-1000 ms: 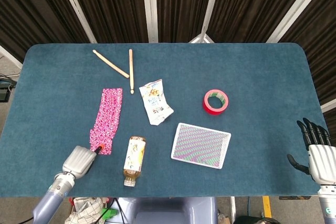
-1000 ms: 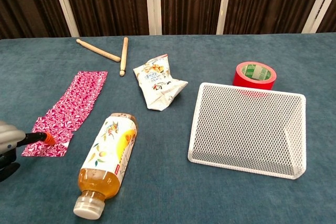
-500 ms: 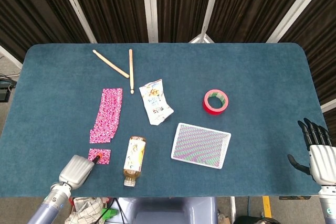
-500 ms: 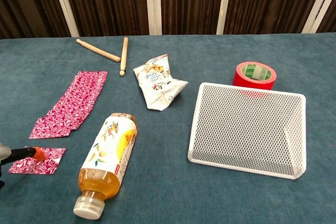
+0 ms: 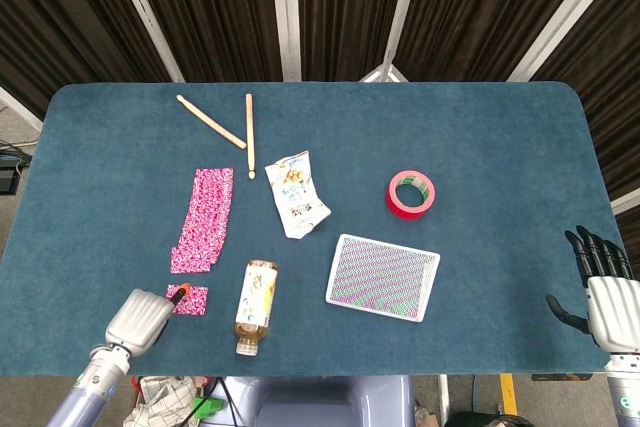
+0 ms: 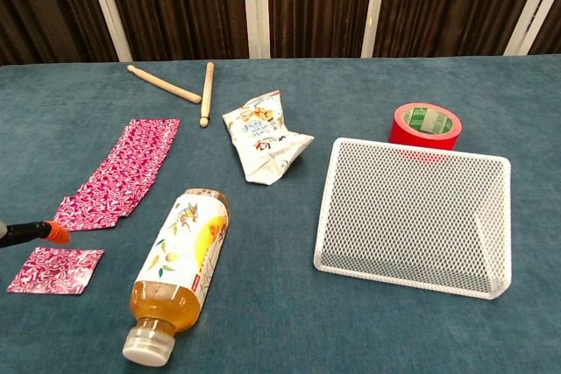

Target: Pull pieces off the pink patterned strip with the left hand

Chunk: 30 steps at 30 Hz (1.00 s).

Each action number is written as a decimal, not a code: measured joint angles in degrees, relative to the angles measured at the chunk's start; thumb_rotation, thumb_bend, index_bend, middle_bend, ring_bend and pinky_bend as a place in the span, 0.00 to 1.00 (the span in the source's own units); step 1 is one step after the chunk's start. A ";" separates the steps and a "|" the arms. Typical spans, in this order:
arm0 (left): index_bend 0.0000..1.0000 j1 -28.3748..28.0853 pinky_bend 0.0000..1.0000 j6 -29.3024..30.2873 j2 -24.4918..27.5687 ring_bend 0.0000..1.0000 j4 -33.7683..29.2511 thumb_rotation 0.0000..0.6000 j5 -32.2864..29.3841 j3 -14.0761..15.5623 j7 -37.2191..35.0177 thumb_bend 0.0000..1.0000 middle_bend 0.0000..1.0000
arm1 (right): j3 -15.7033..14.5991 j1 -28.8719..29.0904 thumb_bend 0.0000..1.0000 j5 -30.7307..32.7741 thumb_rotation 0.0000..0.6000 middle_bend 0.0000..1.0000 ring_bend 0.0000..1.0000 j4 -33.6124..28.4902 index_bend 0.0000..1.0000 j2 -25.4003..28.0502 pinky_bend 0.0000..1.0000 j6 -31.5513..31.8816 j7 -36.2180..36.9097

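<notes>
The pink patterned strip [image 5: 205, 217] [image 6: 118, 174] lies flat on the blue table, left of centre. A small separate pink piece [image 5: 190, 299] [image 6: 56, 269] lies flat just in front of it, with a gap between them. My left hand [image 5: 140, 316] hovers at the table's front left, fingers curled in except one stretched out. Its orange fingertip [image 5: 183, 290] [image 6: 54, 233] hangs just above the piece's far edge and holds nothing. My right hand [image 5: 605, 292] rests off the table's front right corner with its fingers spread and empty.
A drink bottle [image 5: 256, 305] [image 6: 179, 273] lies on its side right of the separate piece. A snack bag [image 5: 296, 194], two wooden drumsticks [image 5: 230, 127], a red tape roll [image 5: 411, 193] and a white mesh tray [image 5: 383, 276] lie further right and back.
A piece came off the strip's near end and was dragged toward the front edge. The left fingertip then lifted off it, leaving it flat. The right hand stayed still.
</notes>
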 measured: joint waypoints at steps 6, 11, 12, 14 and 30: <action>0.16 -1.04 0.62 -0.89 0.08 0.74 0.65 1.00 -2.28 -2.49 0.03 0.76 0.87 | -0.03 0.05 0.27 -0.04 1.00 0.05 0.09 0.04 0.01 -0.03 0.10 -0.12 0.01; 0.16 -3.08 0.62 -3.51 -0.23 0.74 2.28 1.00 -6.20 -4.93 0.22 0.76 0.87 | -0.03 0.06 0.27 -0.03 1.00 0.05 0.09 0.04 0.01 -0.07 0.10 -0.14 -0.14; 0.16 -3.47 0.62 -3.92 -0.38 0.74 2.65 1.00 -7.07 -5.35 0.39 0.76 0.87 | -0.03 0.07 0.27 -0.02 1.00 0.05 0.09 0.03 0.01 -0.08 0.10 -0.15 -0.19; 0.16 -4.33 0.62 -4.76 -0.80 0.74 3.45 1.00 -9.02 -6.27 0.80 0.76 0.87 | -0.03 0.08 0.27 0.00 1.00 0.05 0.09 0.02 0.01 -0.09 0.10 -0.18 -0.21; 0.16 -7.39 0.62 -6.61 -3.24 0.74 5.77 1.00 -14.81 -6.89 2.96 0.76 0.87 | 0.26 -0.33 0.27 0.37 1.00 0.05 0.09 0.05 0.01 0.42 0.10 0.42 1.33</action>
